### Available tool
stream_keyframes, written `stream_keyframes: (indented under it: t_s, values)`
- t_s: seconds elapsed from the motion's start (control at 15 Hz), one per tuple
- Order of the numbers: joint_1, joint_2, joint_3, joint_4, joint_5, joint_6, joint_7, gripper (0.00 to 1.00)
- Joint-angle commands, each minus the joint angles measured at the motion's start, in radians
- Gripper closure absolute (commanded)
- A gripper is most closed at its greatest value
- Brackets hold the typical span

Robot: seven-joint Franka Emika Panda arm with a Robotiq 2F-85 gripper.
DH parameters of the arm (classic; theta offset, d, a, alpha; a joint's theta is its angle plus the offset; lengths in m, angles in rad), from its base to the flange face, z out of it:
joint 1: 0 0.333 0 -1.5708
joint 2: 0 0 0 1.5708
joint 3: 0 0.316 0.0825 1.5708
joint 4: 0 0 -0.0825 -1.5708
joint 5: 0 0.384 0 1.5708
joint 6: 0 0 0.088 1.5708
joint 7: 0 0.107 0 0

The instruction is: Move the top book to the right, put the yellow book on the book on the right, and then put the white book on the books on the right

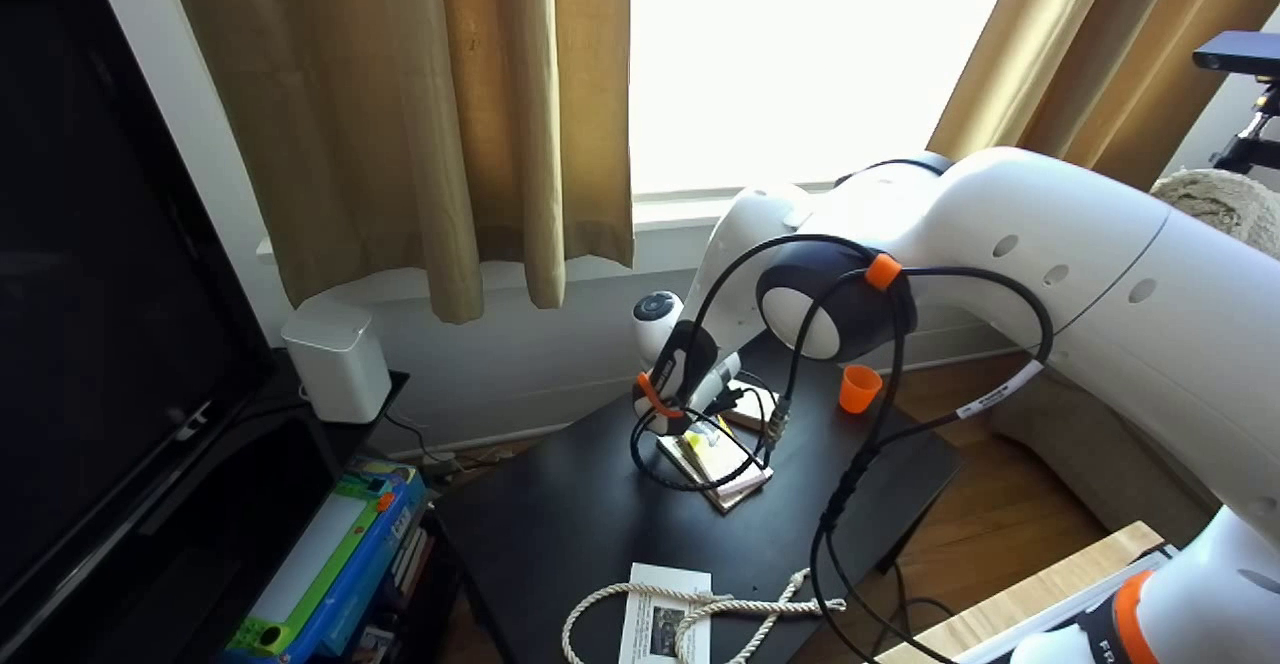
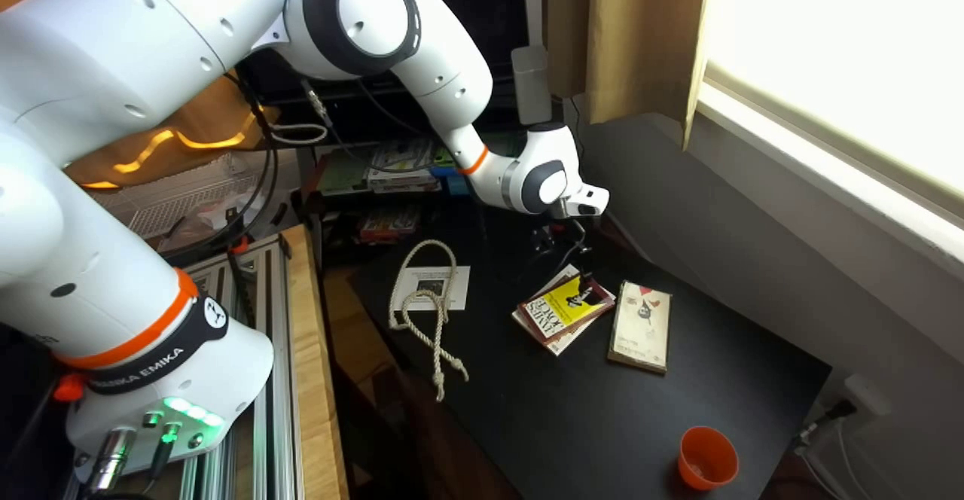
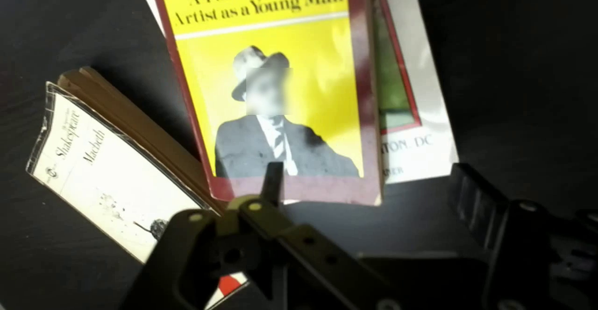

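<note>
The yellow book, with a maroon border, lies flat on top of the white book. Only the edges of the white book stick out from under the yellow book. Beside this pile, a cream Macbeth book lies alone as the book on the right. In the wrist view my gripper has its jaws wide apart with nothing held. One finger overlaps the yellow book's lower edge in that view. The opposite finger appears over dark table past the white book's corner. Contact cannot be judged.
The black table also carries an orange cup, a white rope and a printed sheet. A wall with a window ledge runs along its far side. Black cables hang from the arm.
</note>
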Motion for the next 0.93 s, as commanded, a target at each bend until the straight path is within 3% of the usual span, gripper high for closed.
stream_keyframes:
  t_s: [0.0,0.47,0.6,0.67,0.87]
  values:
    - [-0.001,-0.027,-0.003,-0.07,-0.034,-0.024,-0.062,0.0]
    - [-0.03,0.004,0.006,-0.077,-0.069,-0.006,-0.139,0.02]
    - [-0.04,0.018,0.012,-0.068,-0.07,-0.004,-0.156,0.27]
    - [-0.045,0.024,0.014,-0.064,-0.072,-0.002,-0.164,0.31]
    - [-0.062,0.04,0.027,-0.051,-0.068,-0.002,-0.184,0.55]
